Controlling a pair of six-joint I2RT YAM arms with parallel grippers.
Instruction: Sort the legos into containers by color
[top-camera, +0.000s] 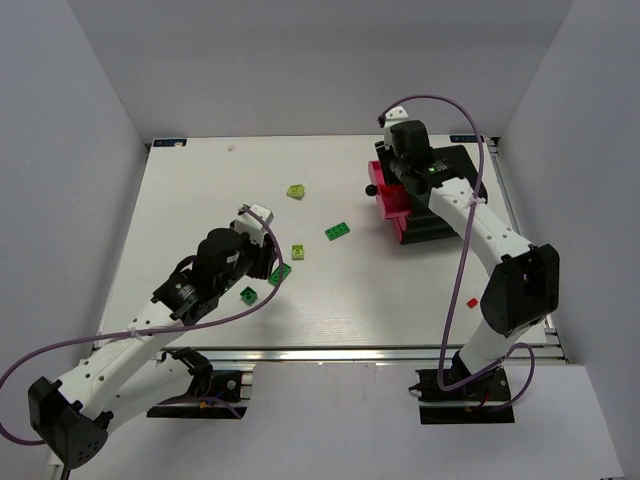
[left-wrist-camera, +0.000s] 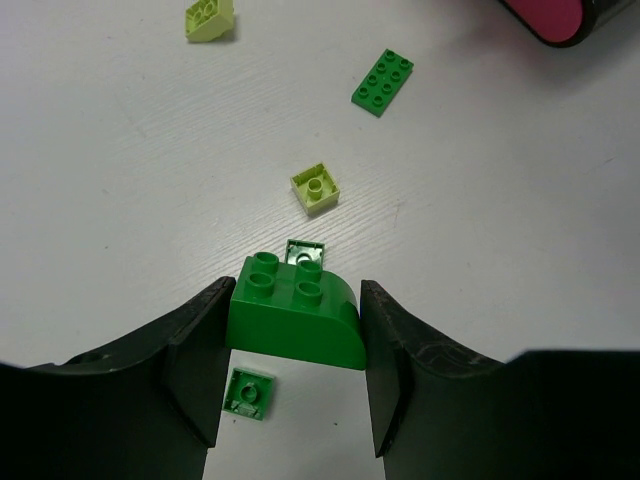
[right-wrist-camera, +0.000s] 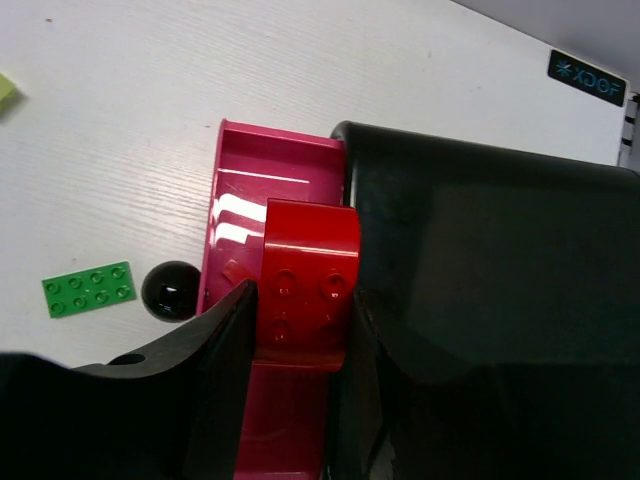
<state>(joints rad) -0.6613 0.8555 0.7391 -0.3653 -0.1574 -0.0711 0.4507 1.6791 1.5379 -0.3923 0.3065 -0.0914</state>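
Note:
My left gripper (top-camera: 270, 263) (left-wrist-camera: 292, 335) is shut on a green curved brick (left-wrist-camera: 295, 310) and holds it well above the table. My right gripper (top-camera: 402, 180) (right-wrist-camera: 300, 335) is shut on a red brick (right-wrist-camera: 305, 270) over the open magenta drawer (right-wrist-camera: 235, 200) of the black containers (top-camera: 448, 185) (right-wrist-camera: 480, 280). Loose legos lie mid-table: a green flat plate (top-camera: 337, 231) (left-wrist-camera: 382, 82) (right-wrist-camera: 88, 288), a small lime brick (top-camera: 298, 252) (left-wrist-camera: 315, 189), a lime sloped brick (top-camera: 296, 191) (left-wrist-camera: 210, 20) and a small green tile (top-camera: 248, 294) (left-wrist-camera: 248, 392).
A small red brick (top-camera: 472, 302) lies on the table near the right arm. The pulled-out drawer has a round dark knob (top-camera: 371, 188) (right-wrist-camera: 168, 290) sticking out to the left. Grey walls enclose the table on three sides.

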